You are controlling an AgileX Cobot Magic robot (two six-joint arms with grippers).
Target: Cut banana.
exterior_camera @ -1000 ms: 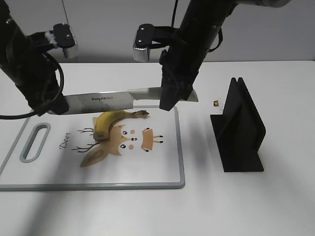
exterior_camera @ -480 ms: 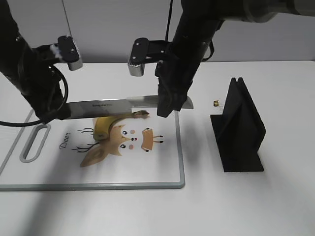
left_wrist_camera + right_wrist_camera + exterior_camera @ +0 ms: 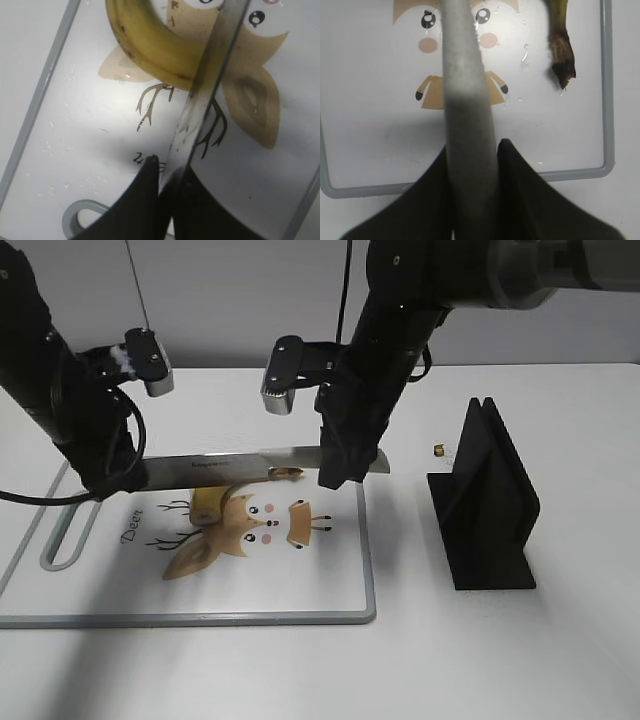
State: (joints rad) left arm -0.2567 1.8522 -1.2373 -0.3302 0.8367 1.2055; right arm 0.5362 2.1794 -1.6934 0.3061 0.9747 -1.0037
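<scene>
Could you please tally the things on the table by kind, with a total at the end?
Cutting board: 1
Banana: 1
Knife: 1, held above the board by the left gripper and right gripper
Black stand: 1
Small brass-coloured item: 1
Total: 5

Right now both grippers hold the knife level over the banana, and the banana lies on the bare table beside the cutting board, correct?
Not quite. The banana lies on the cutting board, over its deer print, as the exterior view shows. The rest holds: the left gripper and right gripper hold the knife level above it.
</scene>
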